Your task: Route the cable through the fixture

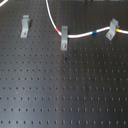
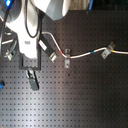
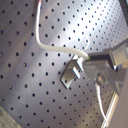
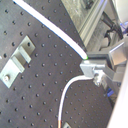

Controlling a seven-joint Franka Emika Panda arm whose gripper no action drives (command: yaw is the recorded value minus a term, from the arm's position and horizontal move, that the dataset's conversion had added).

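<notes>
Here, three clips stand on the perforated tabletop (image 1: 60, 95). The cable (image 1: 82, 35) runs through the middle clip (image 1: 64, 39) and a slanted clip (image 1: 112, 30); the fixture (image 1: 25, 26) stands apart, empty. The gripper (image 4: 92, 70) pinches the cable partway along.

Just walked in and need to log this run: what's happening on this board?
A Franka arm's gripper is pinching a long thin white cable with coloured bands over a black perforated board. The cable already runs past the middle grey metal clip and the right one; the left clip stands apart, cable-free.
</notes>
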